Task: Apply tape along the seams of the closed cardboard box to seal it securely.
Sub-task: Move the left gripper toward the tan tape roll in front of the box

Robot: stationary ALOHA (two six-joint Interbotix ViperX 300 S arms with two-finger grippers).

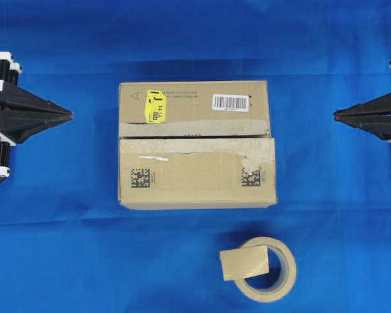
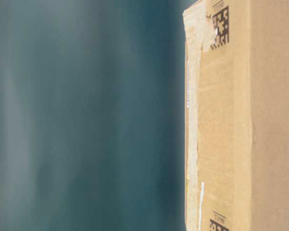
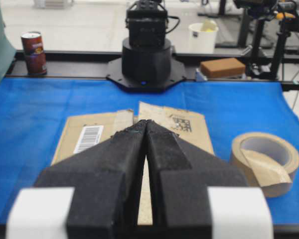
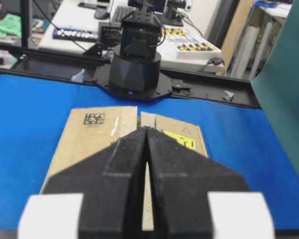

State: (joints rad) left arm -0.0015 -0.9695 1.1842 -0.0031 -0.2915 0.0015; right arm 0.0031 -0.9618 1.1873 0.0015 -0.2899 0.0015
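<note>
The brown cardboard box (image 1: 195, 179) lies closed in the middle of the blue cloth, with a yellow sticker (image 1: 156, 105) and a barcode label on its far flap. Its seam (image 1: 195, 137) runs left to right as a dark slit between pale torn tape bands. A short tan tape strip (image 1: 244, 265) rests on a cream tape roll (image 1: 288, 274) in front of the box. My left gripper (image 1: 70, 115) is shut and empty, well left of the box. My right gripper (image 1: 336, 115) is shut and empty, well right of it. Both wrist views show closed tips (image 3: 146, 122) (image 4: 147, 128) pointing at the box.
The tape roll (image 3: 266, 162) sits right of the box in the left wrist view. Black arm bases (image 3: 147, 62) (image 4: 137, 69) stand beyond each short end of the box. A can (image 3: 35, 52) and a brown block (image 3: 222, 67) stand past the table's edge.
</note>
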